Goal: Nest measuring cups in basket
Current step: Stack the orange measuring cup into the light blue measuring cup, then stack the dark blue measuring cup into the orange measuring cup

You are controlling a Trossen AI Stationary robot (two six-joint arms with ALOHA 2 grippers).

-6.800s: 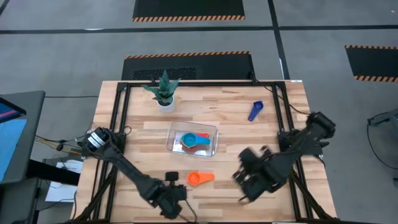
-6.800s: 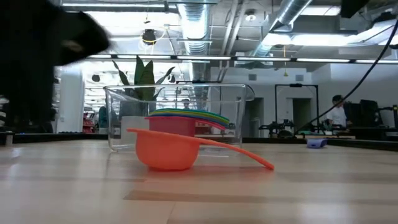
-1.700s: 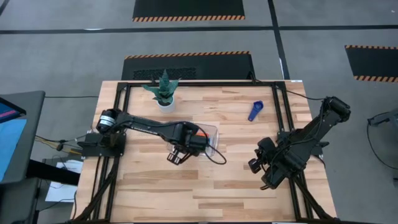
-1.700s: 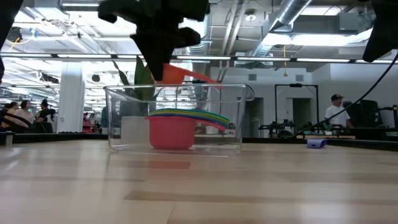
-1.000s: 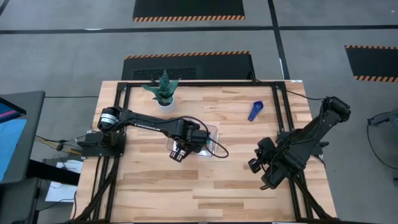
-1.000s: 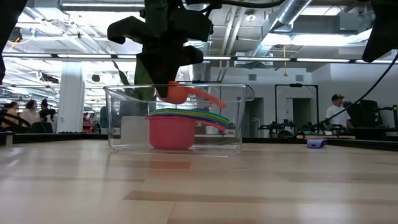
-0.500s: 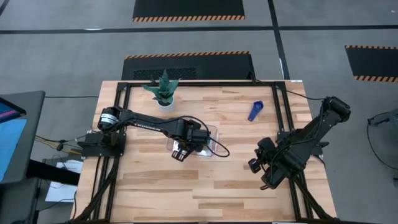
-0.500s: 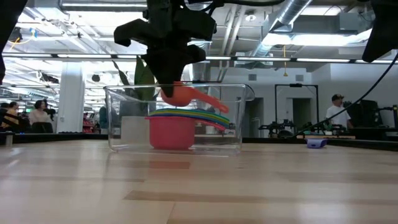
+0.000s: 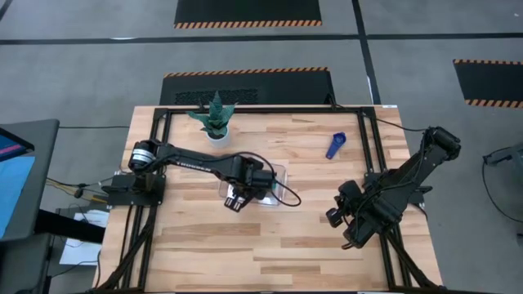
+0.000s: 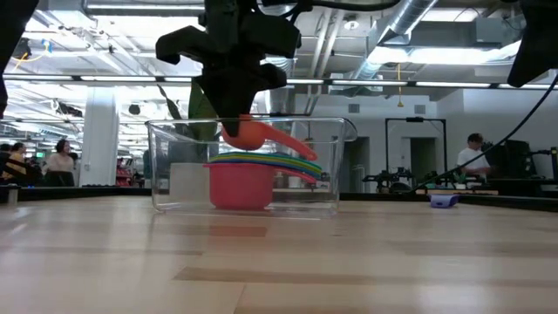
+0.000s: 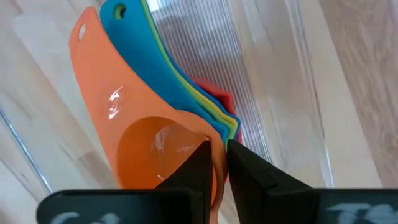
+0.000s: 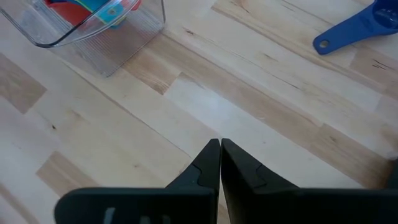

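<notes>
Low view shows you the left hand [image 10: 237, 122] over the clear basket [image 10: 344, 170], pinching the rim of the orange measuring cup [image 10: 251, 133], which hangs just above the nested stack [image 10: 261, 162] on the red cup [image 10: 237, 186] inside the basket. Right of the basket, near the counter's [image 9: 204, 245] edge, your right hand [image 12: 220, 163] waits pressed together. A dark blue cup [image 9: 335, 145] lies well apart from the basket, toward the far right corner.

— What surrounds the table?
— Grey floor [image 9: 425, 24] with hazard-striped black mats [image 9: 248, 11].
— And overhead?
— Ceiling ducts [image 10: 270, 35], strip lights [image 10: 453, 54]; a person [image 10: 475, 157] stands far back.
</notes>
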